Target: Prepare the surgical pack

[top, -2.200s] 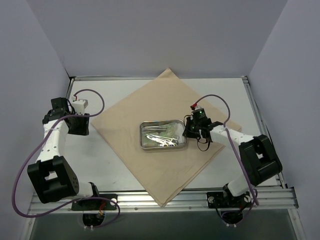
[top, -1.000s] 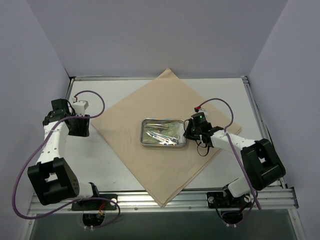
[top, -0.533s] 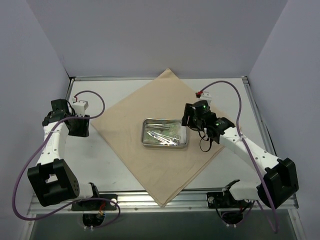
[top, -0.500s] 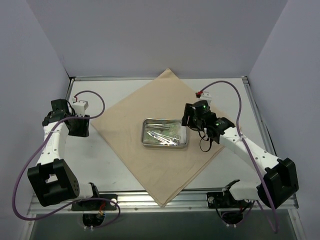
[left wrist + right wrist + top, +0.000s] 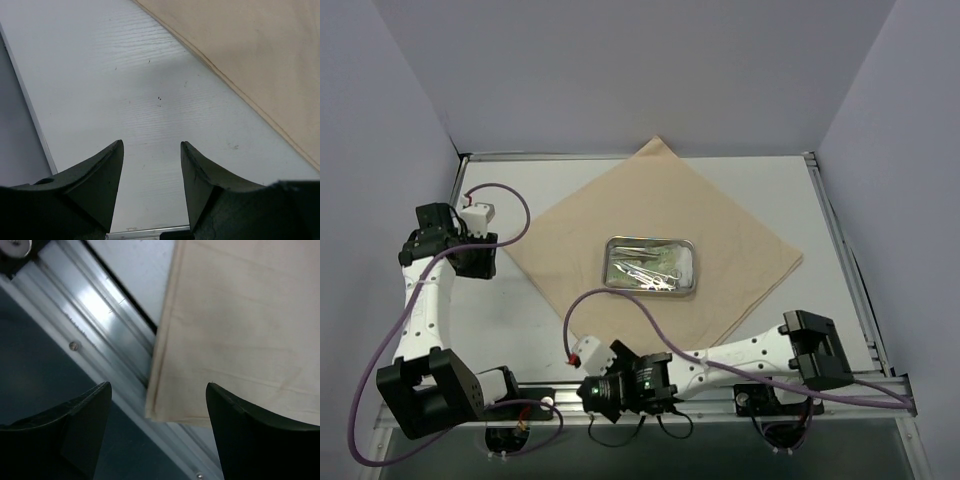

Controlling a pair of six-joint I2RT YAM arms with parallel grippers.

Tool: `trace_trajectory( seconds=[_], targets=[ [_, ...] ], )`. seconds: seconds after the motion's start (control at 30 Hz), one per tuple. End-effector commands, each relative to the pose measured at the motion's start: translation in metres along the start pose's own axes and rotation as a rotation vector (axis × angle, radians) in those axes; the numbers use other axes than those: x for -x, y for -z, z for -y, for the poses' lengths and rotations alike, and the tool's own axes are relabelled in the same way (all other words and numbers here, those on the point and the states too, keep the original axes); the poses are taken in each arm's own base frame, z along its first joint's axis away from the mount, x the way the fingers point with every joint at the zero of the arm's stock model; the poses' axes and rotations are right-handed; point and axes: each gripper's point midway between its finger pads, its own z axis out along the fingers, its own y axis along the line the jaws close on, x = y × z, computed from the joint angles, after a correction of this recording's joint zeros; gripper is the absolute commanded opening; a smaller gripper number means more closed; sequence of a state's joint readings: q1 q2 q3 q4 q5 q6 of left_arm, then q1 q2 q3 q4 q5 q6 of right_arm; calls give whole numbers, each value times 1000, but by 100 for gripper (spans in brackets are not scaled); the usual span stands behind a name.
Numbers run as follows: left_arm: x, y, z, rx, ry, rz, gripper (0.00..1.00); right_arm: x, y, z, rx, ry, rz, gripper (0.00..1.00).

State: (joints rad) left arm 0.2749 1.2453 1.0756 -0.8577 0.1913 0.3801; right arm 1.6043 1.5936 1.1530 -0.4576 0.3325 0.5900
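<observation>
The large beige cloth (image 5: 610, 210) lies flat as a diamond on the table. At its middle stands the small steel tray (image 5: 691, 265), holding steel instruments (image 5: 642, 274) and pale green packets (image 5: 669, 262). My right gripper (image 5: 625, 388) hangs low at the table's front edge, over the cloth's near corner (image 5: 200, 400). In the right wrist view the gripper (image 5: 159, 390) is open, and that corner lies below the gap, overhanging the rail. My left gripper (image 5: 478, 256) is at the far left, open (image 5: 151, 145) over bare table, with the cloth's edge (image 5: 250, 60) to its right.
An aluminium rail (image 5: 95, 315) runs along the table's front edge, with a dark drop beyond it. The right arm's purple cable (image 5: 620, 300) loops over the near part of the cloth. White walls close in the table on three sides.
My right arm has left the tray's right side and swung down to the front edge, over the cloth's near corner, and its jaws have opened. The left arm has shifted slightly.
</observation>
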Motion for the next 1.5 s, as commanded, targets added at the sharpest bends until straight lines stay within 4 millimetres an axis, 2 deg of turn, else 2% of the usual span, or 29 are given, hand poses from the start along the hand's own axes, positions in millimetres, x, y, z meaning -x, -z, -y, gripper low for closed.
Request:
trace_trajectory(
  seconds=[0.0,0.07,0.17,0.27,0.4,0.6,0.7,0.73,1.03,1.17,1.2,1.23,1.3,1.33,1.37,1.4,1.43,1.47],
  targets=[
    [-7,15,6,-8,-30,17,58,-16,4,-15,-54,42,-30,72],
    [-8,18,6,2,-41,23,58,-35,-8,-26,-38,44,-77,72],
    [-12,21,6,10,-47,18,58,-55,-20,-19,-102,29,-121,70],
    [-15,23,7,10,-53,19,58,-62,-24,-4,-198,22,-142,65],
    [-15,22,7,11,-56,20,58,-71,-30,-4,-211,18,-173,63],
    [-14,22,7,13,-56,25,58,-88,-37,11,-277,23,-228,58],
    [-14,22,7,9,-57,24,58,-98,-38,20,-312,35,-257,52],
    [-13,22,7,10,-57,27,58,-100,-39,22,-321,35,-264,46],
    [-12,23,9,0,-59,30,58,-112,-39,42,-387,73,-315,47],
    [-11,23,9,-2,-61,34,58,-116,-40,48,-426,111,-341,43],
    [-11,23,9,-1,-61,35,58,-119,-43,50,-443,130,-351,41],
    [-11,23,9,-2,-61,36,58,-119,-44,49,-442,135,-354,33],
    [-10,23,9,-4,-60,37,58,-120,-47,49,-442,142,-359,28],
    [-10,23,9,-4,-61,37,58,-117,-47,49,-443,141,-349,22],
    [-10,24,9,-3,-62,38,58,-113,-46,48,-444,135,-336,17],
    [-11,24,10,-4,-61,37,58,-106,-42,48,-444,123,-318,6],
    [-10,25,9,-4,-64,37,58,-95,-36,48,-456,125,-293,1],
    [-9,26,9,-3,-67,41,58,-88,-33,48,-458,122,-275,0]
  ],
)
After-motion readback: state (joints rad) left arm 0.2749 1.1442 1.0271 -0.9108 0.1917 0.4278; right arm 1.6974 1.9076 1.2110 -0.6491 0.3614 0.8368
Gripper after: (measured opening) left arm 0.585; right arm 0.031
